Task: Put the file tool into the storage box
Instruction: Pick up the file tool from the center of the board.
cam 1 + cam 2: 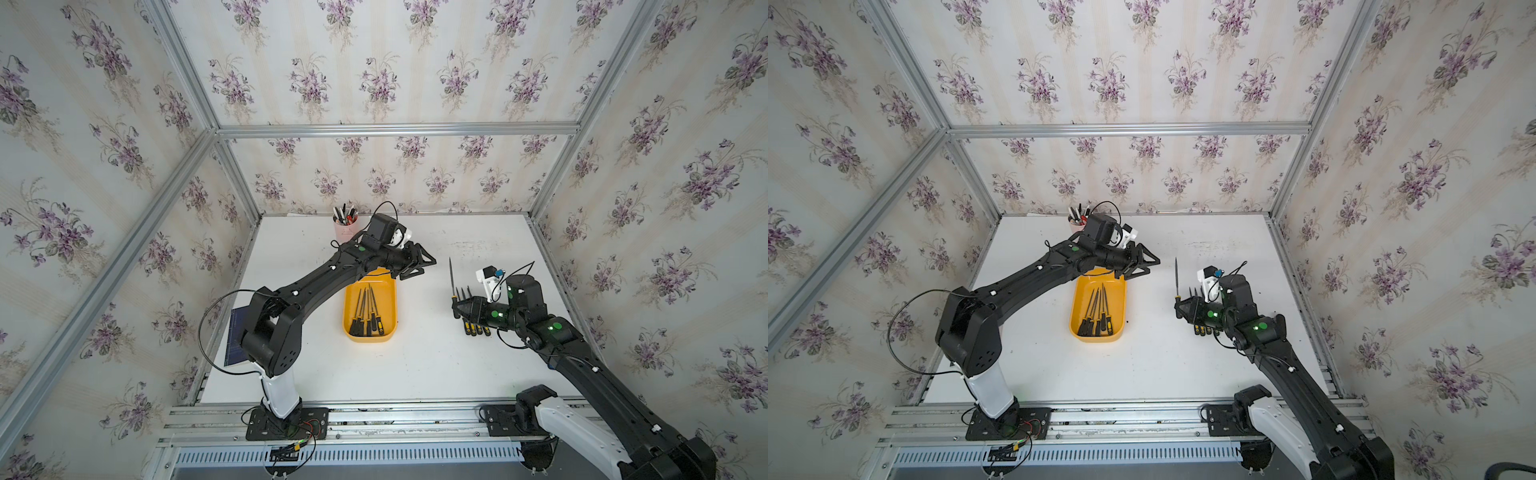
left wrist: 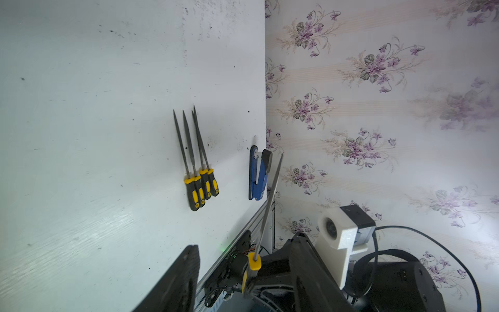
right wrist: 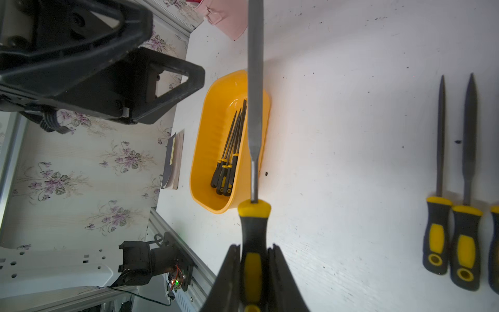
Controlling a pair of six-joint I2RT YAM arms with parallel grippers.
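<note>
One file tool (image 1: 451,276) is pinched by its handle in R end effector (image 3: 253,248), above desk (image 1: 436,365), blade pointing away. Storage box (image 1: 370,339) lies to its left, long axis parallel w/ file; L end effector (image 1: 417,266) hovers spread, empty, nearer it.

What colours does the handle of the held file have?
The file handle is black and yellow; right wrist view.

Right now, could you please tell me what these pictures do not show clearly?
- Top views: the right gripper, shut on the held file, hides the middles of the loose files.
- Right wrist view: the frame edge cuts off the fourth loose file.
- Storage box: files inside overlap; count unclear.
</note>
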